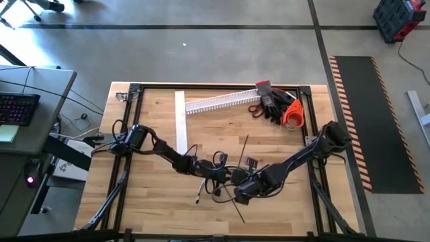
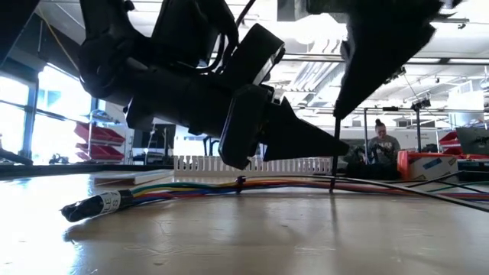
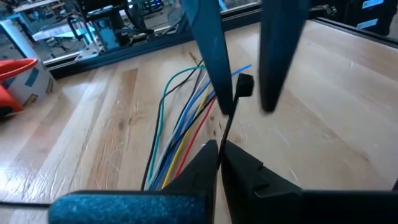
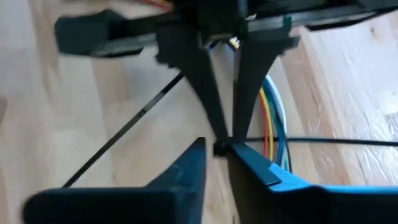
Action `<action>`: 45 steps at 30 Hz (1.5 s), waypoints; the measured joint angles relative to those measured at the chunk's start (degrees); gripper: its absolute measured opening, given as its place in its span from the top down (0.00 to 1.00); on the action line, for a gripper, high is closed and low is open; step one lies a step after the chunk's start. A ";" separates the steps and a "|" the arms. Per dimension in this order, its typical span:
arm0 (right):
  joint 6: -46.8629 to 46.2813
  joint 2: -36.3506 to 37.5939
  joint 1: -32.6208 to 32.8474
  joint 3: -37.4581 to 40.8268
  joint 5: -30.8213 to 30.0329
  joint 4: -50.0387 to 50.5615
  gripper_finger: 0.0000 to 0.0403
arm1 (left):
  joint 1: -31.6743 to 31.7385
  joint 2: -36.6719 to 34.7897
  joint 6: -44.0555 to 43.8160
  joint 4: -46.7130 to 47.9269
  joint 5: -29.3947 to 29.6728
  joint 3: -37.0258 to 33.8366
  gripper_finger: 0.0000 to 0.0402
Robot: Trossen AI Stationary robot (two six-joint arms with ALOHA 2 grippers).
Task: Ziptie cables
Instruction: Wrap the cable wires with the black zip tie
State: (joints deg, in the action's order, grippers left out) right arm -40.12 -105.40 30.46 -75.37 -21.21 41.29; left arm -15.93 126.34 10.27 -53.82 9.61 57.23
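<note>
While the cables (image 2: 229,186) lie flat on the table (image 1: 154,202), a ziptie (image 3: 225,127) is pinched above them by the left gripper (image 3: 219,148). Its head is between the open fingers of the right gripper (image 4: 221,148), touching the left one.

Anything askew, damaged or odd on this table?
Nothing looks damaged or spilled. Both grippers, left and right, meet mid-table over the loose coloured wire bundle; a thin black ziptie strip is held in the left gripper.
</note>
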 joint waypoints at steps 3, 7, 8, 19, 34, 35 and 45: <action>-0.44 1.30 1.36 0.00 -0.75 2.86 0.75 | -0.30 0.00 -0.78 0.12 0.50 0.00 1.00; -2.28 3.68 4.27 0.12 -7.29 6.75 0.65 | -0.67 0.00 -2.24 0.24 1.64 0.00 1.00; -2.10 4.07 4.79 0.48 -8.00 6.26 0.65 | -0.67 0.00 -2.31 0.26 1.64 0.01 1.00; 0.87 4.61 5.53 7.30 -17.62 -8.36 0.97 | -0.74 0.00 -2.61 1.96 1.48 1.53 1.00; 0.30 6.08 6.15 9.07 -20.52 -10.48 1.00 | -0.86 0.00 -3.20 2.02 1.46 1.53 1.00; 0.97 6.82 6.67 8.93 -21.91 -10.68 1.00 | -0.95 0.00 -3.20 2.11 1.48 1.53 1.00; -10.56 11.32 4.03 23.62 -27.35 -9.76 0.93 | -1.24 0.00 -4.07 3.18 1.46 1.51 1.00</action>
State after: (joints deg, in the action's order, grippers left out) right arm -50.67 -94.09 34.49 -51.76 -48.57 31.53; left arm -17.16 126.34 6.20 -50.65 11.07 58.74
